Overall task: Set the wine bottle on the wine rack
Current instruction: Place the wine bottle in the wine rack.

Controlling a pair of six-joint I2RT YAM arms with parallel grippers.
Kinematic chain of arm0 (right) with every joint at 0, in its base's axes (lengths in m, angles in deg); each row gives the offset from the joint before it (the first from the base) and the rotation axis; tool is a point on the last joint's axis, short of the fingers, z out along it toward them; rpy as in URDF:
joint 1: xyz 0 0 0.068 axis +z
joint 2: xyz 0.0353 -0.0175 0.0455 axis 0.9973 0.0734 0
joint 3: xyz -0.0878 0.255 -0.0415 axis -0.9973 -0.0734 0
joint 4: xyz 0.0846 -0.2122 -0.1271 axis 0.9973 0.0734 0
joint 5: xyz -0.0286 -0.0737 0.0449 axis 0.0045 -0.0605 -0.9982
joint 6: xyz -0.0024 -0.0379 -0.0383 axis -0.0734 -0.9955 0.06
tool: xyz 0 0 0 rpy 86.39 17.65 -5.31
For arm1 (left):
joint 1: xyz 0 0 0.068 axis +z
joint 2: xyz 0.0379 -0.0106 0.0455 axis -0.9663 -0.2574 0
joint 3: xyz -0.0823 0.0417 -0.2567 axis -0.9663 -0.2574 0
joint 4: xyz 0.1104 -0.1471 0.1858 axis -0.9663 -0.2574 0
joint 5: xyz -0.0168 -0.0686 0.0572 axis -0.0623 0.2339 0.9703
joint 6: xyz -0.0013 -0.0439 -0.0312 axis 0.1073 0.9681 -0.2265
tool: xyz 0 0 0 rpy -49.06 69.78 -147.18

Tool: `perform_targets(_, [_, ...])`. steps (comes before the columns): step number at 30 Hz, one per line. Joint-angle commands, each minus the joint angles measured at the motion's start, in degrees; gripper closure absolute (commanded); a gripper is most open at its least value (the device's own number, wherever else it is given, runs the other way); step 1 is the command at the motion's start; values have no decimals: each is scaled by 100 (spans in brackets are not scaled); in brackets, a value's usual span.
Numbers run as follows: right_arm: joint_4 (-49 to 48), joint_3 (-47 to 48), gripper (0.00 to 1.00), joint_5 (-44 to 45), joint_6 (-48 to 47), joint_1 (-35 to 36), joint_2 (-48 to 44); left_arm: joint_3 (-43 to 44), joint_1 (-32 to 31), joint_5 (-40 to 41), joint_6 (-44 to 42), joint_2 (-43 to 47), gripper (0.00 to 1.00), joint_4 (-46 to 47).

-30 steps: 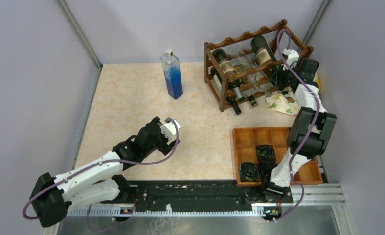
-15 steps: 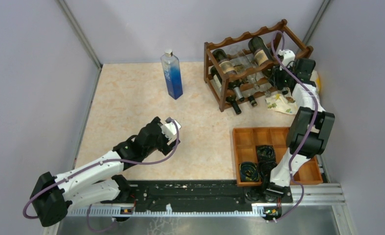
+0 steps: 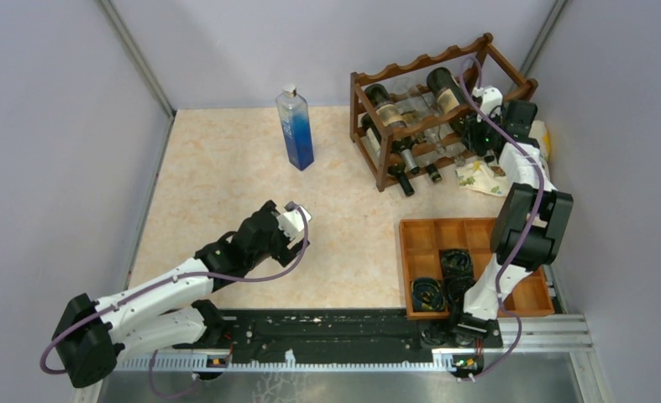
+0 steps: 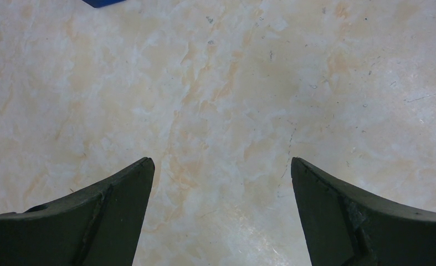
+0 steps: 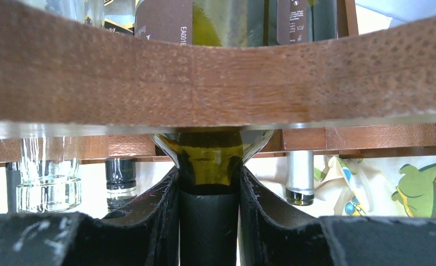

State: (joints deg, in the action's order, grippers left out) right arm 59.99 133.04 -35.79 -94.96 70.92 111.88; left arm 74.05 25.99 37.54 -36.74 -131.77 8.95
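Okay, my right gripper (image 5: 209,183) is pinching the dark neck of the wine bottle (image 3: 444,89). The bottle lies in the wine rack (image 3: 419,63), at the table's far right. My left gripper (image 4: 221,163) is spread wide over bare table (image 4: 232,83), well apart from the rack. 1 blue bottle (image 3: 296,126) stands upright, left of the rack.

Ahead of right gripper (image 5: 209,180): wine rack (image 5: 215,83) rail, close; stored bottles (image 3: 385,107) crowd tiers. Bare table (image 4: 221,83) under left gripper (image 4: 221,162).
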Motion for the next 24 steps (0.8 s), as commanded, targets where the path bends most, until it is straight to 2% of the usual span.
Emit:
perform_targets(1, [-737,565,94,-68,-122,109,-262,0,20,-18,-36,-31,1,57])
perform_targets(24, [-1474,327,90,-297,261,110,-208,9,19,-23,-47,-127,1,44])
